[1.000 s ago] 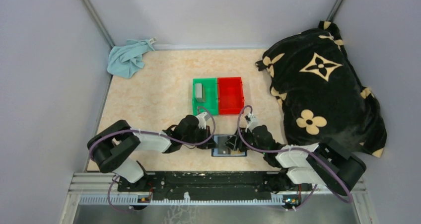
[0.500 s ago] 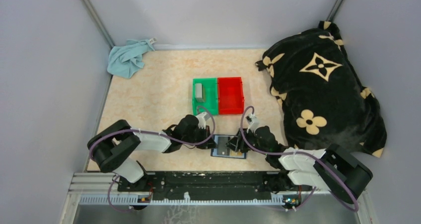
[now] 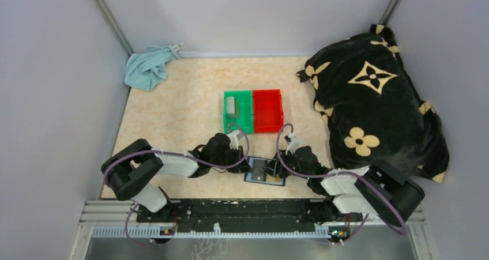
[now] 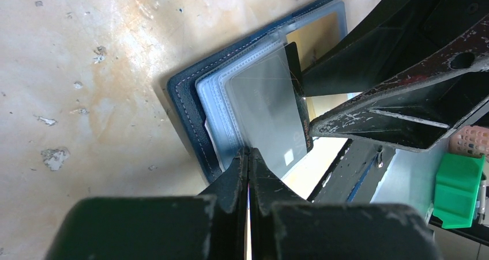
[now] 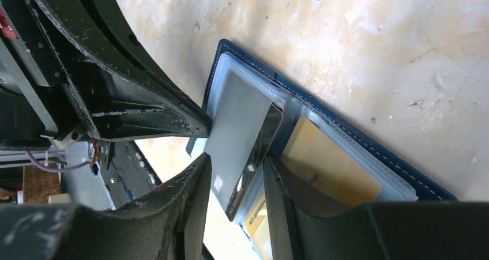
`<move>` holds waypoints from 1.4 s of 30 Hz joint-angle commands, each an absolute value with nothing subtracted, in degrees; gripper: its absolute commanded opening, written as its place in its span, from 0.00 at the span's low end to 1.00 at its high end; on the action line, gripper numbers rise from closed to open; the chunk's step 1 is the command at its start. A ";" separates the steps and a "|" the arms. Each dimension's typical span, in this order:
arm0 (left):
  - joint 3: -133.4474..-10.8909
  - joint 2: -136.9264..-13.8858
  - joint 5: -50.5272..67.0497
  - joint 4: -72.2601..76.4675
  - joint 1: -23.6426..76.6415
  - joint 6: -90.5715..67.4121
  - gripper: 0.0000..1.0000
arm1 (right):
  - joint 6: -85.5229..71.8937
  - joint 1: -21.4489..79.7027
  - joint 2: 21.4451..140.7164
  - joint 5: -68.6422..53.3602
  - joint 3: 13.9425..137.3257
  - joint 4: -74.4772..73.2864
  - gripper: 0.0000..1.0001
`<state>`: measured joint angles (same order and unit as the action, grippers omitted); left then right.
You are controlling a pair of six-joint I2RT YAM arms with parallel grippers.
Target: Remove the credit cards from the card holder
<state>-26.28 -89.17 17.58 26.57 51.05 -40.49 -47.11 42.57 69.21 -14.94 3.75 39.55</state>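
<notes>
A crumpled teal cloth (image 3: 149,67) lies at the far left corner of the beige surface (image 3: 173,116). The left arm reaches low across the near edge. Its left pincer (image 4: 248,156) is clenched, the two fingers pressed flat together, and the tip rests on the left edge of the card holder (image 4: 184,107). The navy card holder lies opened flat on the surface at the near middle, between the two arms, with its clear inner sleeves facing up.

Farther back at the middle stands the green bin (image 3: 238,121), with a grey block in it. The red bin (image 3: 268,111) touches its right side.

A grey credit card (image 5: 236,127) sticks partly out of a sleeve on the holder, tilted so that its dark edge shows. A tan-gold credit card (image 5: 328,156) sits tucked in the sleeve just beside it. The right pincer (image 5: 236,162) stands with one finger on each side of the grey credit card's free end. The fingers do not pinch it yet.

A black blanket with cream flowers (image 3: 375,98) is heaped along the right side.
</notes>
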 commanded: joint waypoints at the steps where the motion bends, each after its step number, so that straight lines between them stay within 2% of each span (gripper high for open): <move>1: -25.59 -91.04 16.41 26.28 51.39 -40.07 0.01 | -48.77 44.68 72.44 -25.56 6.57 49.25 0.38; 8: -25.67 -91.48 16.51 26.22 51.39 -39.99 0.01 | -50.79 45.00 73.90 -27.24 6.58 54.32 0.38; 20: -25.63 -89.08 16.30 25.90 51.41 -39.82 0.00 | -49.24 44.99 68.36 -26.68 7.95 47.13 0.38; 34: -25.83 -78.53 13.79 18.59 51.35 -37.70 0.00 | -48.29 45.02 72.32 -24.97 7.30 48.26 0.38; 42: -24.21 -76.77 13.16 17.41 51.34 -37.96 0.00 | -49.12 45.00 76.32 -25.53 7.95 51.82 0.37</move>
<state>-25.74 -77.95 14.09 17.96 51.13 -38.70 -48.58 44.25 74.63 -23.97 5.43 45.54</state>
